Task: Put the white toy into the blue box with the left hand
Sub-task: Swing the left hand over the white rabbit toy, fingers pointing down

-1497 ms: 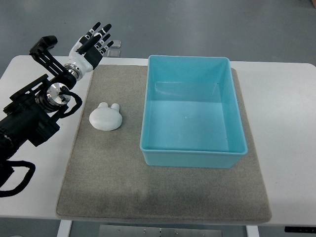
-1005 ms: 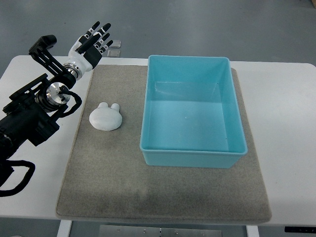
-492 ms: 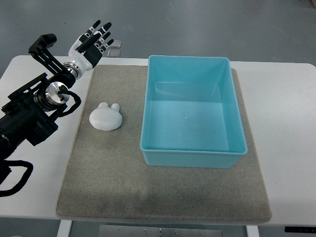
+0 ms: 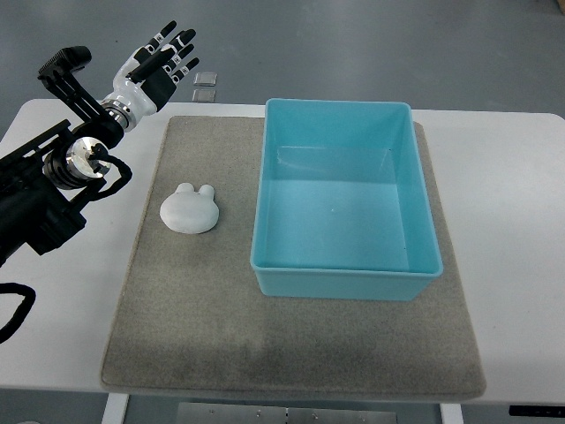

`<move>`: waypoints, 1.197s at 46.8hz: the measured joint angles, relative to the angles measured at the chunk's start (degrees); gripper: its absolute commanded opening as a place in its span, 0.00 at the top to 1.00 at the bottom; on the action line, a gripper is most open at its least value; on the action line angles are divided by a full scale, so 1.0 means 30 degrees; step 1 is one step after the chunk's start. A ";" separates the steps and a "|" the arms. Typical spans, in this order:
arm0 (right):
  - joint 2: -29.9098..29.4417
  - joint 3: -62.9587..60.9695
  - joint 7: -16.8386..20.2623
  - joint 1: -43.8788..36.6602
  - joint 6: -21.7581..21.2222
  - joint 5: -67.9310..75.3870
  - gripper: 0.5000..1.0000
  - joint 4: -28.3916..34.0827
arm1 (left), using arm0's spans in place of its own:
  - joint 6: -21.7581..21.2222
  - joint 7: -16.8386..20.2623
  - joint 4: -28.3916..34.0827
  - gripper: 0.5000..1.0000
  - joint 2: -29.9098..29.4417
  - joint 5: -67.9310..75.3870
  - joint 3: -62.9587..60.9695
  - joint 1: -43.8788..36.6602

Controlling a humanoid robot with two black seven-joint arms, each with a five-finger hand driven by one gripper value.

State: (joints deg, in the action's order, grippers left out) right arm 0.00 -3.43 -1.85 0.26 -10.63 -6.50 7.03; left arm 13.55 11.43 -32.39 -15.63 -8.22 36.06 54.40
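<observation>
The left arm (image 4: 48, 190) came in from the left edge, dark and cable-wrapped, angled up toward the far left corner of the white worktop (image 4: 516, 203). The left hand (image 4: 154, 66) was raised over that far corner, beyond the mat's edge, its fingers (image 4: 181, 44) spread wide and holding nothing. Just past the hand, two small clear square pieces (image 4: 205, 86) lay at the worktop's far edge.

A grey mat (image 4: 194, 318) covered most of the worktop's middle. On its left part lay the white toy (image 4: 189, 209), a rounded lump with two small ear-like bumps pointing to the far side. It rested flat on the mat, well apart from the hand and near the box's left wall without touching it.

Right of the toy stood the blue box (image 4: 346, 278), open-topped and rectangular, sitting on the mat with its far edge close to the mat's far border. Its inside showed only bare blue floor.
</observation>
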 measured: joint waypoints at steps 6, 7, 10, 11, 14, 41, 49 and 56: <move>0.0000 0.0000 0.0001 0.0000 0.0000 0.0001 0.13 0.0000 | 0.0144 0.0000 -0.0386 0.02 -0.0556 0.0110 -0.0732 0.0021; 0.0000 0.0000 -0.0001 0.0002 0.0000 0.0000 0.13 0.0000 | 0.0200 0.0001 -0.0431 0.02 -0.0717 0.0199 -0.1035 0.0027; 0.0000 0.0000 0.0000 0.0001 0.0000 0.0000 0.13 0.0000 | 0.0479 -0.0002 -0.0469 0.01 -0.1130 0.0457 -0.1798 0.0105; 0.0000 0.0000 -0.0001 0.0000 0.0000 0.0000 0.13 0.0000 | 0.0661 -0.0002 -0.0474 0.02 -0.1231 0.0520 -0.1977 0.0122; 0.0000 0.0000 0.0001 0.0002 0.0000 0.0000 0.13 0.0000 | 0.1080 -0.0020 -0.0488 0.02 -0.1284 0.0565 -0.2128 0.0123; 0.0000 0.0000 0.0001 0.0001 0.0000 0.0001 0.13 0.0000 | 0.0850 -0.0175 -0.2845 0.03 -0.2904 0.2537 -0.4379 0.0528; 0.0000 0.0000 0.0002 0.0002 0.0000 0.0001 0.13 0.0000 | 0.0342 -0.0261 -0.4431 0.03 -0.3872 0.5709 -0.5399 0.0755; 0.0000 0.0000 0.0003 0.0002 0.0001 0.0001 0.13 -0.0001 | 0.0449 -0.0243 -0.6419 0.02 -0.5381 0.9196 -0.5650 0.0796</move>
State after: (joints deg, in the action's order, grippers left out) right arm 0.00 -3.43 -1.84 0.27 -10.63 -6.49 7.03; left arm 14.90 10.70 -51.64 -31.77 19.37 19.11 56.79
